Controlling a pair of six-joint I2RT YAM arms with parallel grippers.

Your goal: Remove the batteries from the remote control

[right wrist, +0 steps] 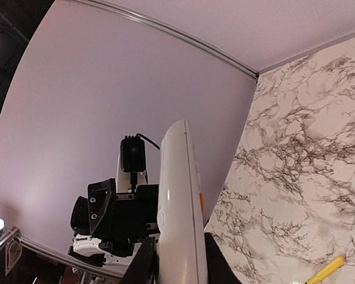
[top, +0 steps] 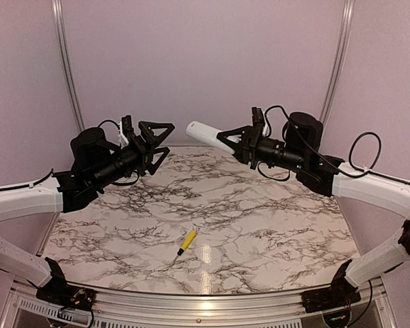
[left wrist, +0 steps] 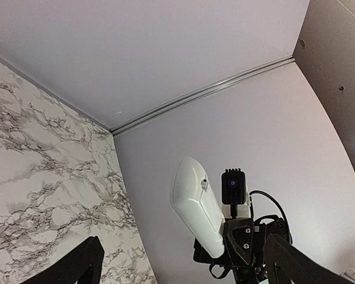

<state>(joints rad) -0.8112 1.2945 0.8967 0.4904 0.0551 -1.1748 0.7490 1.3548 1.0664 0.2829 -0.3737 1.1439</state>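
Observation:
The remote control (top: pixel 203 131) is a slim white bar held in mid-air above the far side of the marble table (top: pixel 260 219), with my right gripper (top: pixel 228 139) shut on its right end. Its free end points left toward my left gripper (top: pixel 162 143), which hangs wide open a short gap away and touches nothing. In the left wrist view the remote control (left wrist: pixel 198 207) shows its back with a closed cover and small latch, between and beyond my open fingers (left wrist: pixel 77 267). In the right wrist view the remote control (right wrist: pixel 180 207) stands edge-on between my fingers (right wrist: pixel 145 264). The batteries are hidden.
A yellow-handled screwdriver (top: pixel 186 242) lies on the marble near the front middle, also visible as the screwdriver (right wrist: pixel 325 270) in the right wrist view. Pale walls with metal rails (top: pixel 67 68) enclose the table at the back and sides.

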